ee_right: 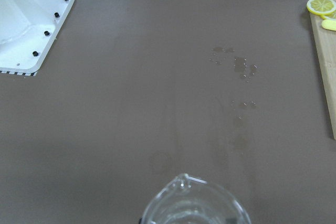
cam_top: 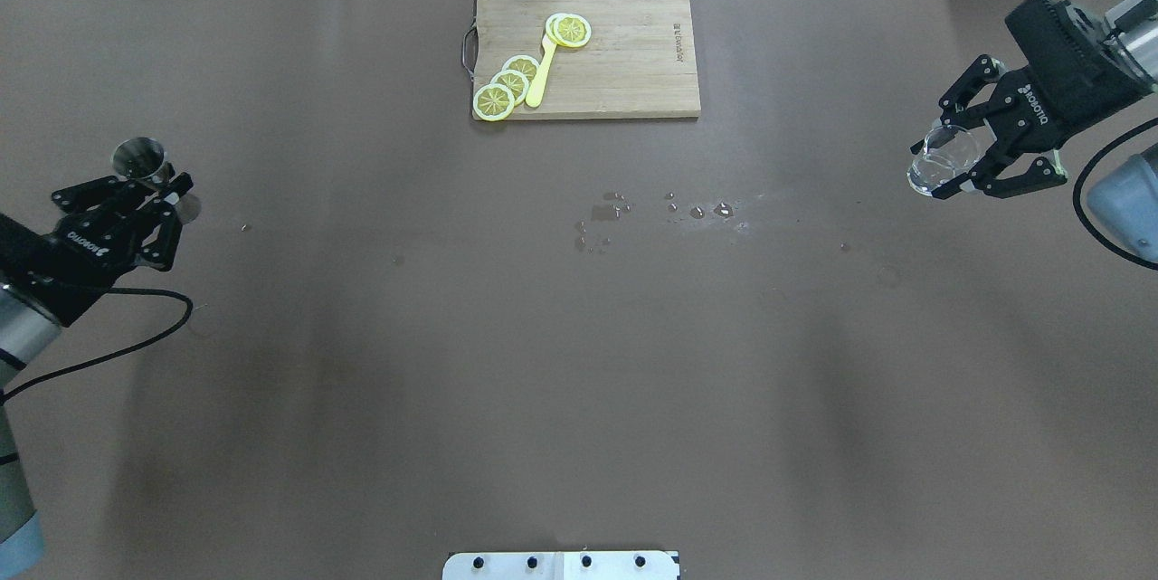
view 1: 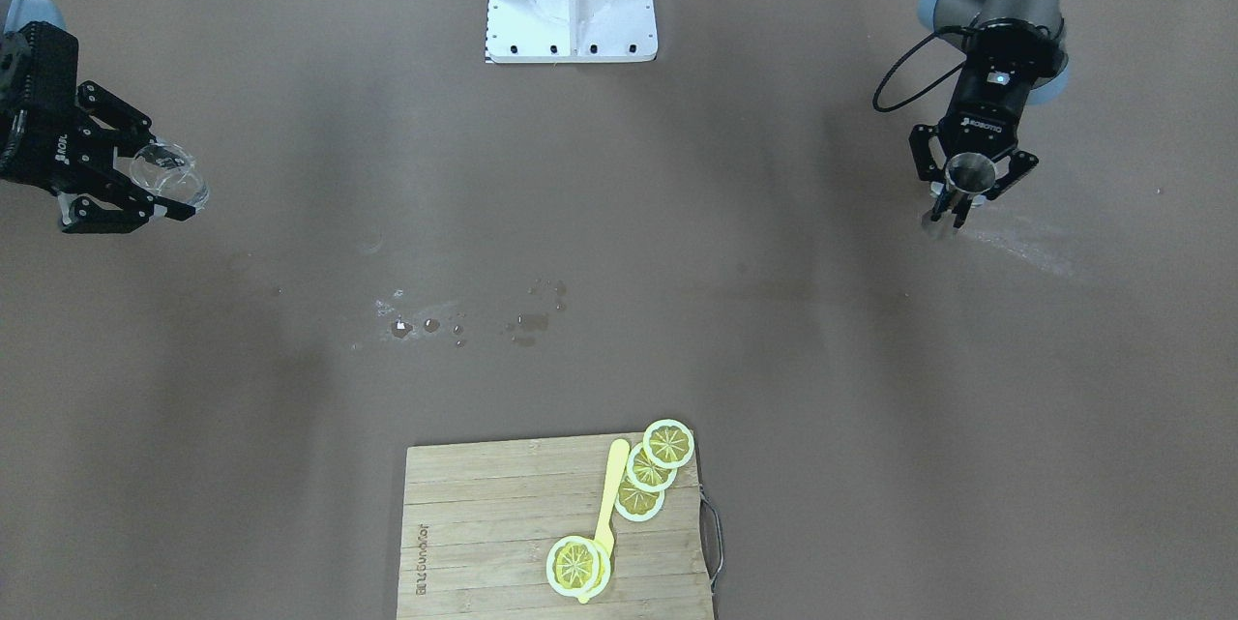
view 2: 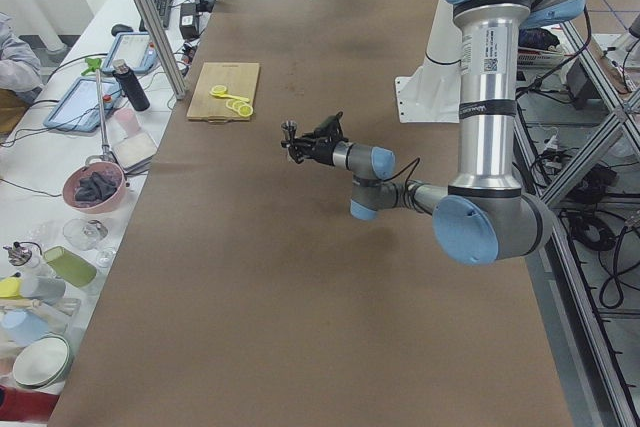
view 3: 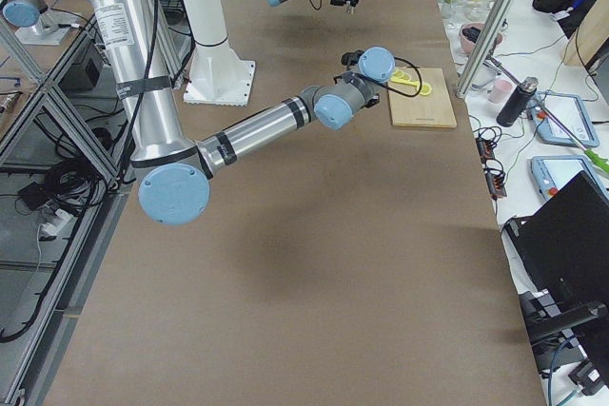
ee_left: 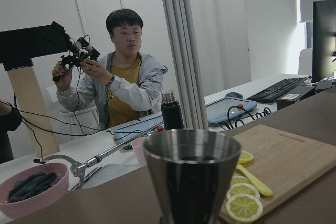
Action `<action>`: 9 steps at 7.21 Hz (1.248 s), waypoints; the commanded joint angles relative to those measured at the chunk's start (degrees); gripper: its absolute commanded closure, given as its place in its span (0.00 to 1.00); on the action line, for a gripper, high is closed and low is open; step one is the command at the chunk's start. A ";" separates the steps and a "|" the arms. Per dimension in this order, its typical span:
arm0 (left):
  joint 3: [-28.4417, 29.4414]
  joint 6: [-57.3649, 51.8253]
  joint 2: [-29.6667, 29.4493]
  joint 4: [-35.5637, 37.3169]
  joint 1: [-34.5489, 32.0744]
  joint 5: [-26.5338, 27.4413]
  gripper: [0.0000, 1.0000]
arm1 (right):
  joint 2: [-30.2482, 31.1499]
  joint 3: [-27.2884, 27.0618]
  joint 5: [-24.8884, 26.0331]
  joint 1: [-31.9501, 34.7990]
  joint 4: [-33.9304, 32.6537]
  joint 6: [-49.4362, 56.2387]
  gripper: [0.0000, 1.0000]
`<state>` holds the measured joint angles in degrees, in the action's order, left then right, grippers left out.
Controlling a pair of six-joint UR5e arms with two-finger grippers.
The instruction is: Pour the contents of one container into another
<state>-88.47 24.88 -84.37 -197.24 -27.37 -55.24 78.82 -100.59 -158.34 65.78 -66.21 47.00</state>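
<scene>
Across the front-facing view, the glass beaker (view 1: 172, 177) is pinched by the right jaws at one end of the surface (view 1: 619, 214). The steel jigger (view 1: 967, 177) is pinched by the left jaws at the other end, well apart. From overhead, it is judged that the beaker's lip should be brought over the jigger's mouth before any slow tilting. One beaker, one jigger, one cutting board (cam_top: 624, 64) and five lemon slices (cam_top: 494, 100) are counted. At the right wrist, droplets (ee_right: 241, 66) are seen.

The white word ROBOTIQ stands on the body of the left gripper (view 1: 963, 197) and of the right gripper (cam_top: 937, 171), while the mark burned into the cutting board (cam_top: 633, 64) is too small to read.
</scene>
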 commanded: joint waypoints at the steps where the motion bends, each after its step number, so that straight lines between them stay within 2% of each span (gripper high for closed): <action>1: 6.45 0.43 3.15 -9.12 0.21 1.96 1.00 | 1.85 3.20 -0.65 -1.08 9.47 -0.33 1.00; 2: 7.77 1.65 4.03 -6.43 0.65 7.03 1.00 | 2.13 5.04 -0.65 -1.96 14.22 -1.81 1.00; 3: 7.70 8.80 4.04 -0.57 1.09 12.56 1.00 | 2.48 7.32 -0.57 -2.58 19.31 -3.65 1.00; 5: 4.73 16.84 4.04 11.65 1.27 19.52 1.00 | 2.48 12.67 2.75 -6.43 31.43 -10.31 1.00; 6: 3.06 22.61 4.04 16.49 1.79 21.30 1.00 | 2.39 15.22 4.60 -8.80 36.89 -14.01 1.00; 8: -0.63 26.09 4.04 23.79 5.28 26.03 1.00 | 1.87 17.35 9.34 -13.55 42.63 -18.24 1.00; 9: -1.78 31.76 4.04 31.32 7.05 28.93 1.00 | 1.17 19.45 10.76 -14.96 46.05 -19.39 1.00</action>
<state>-88.43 51.30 -80.33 -173.76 -22.69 -29.93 80.67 -83.43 -149.88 53.07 -24.41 29.62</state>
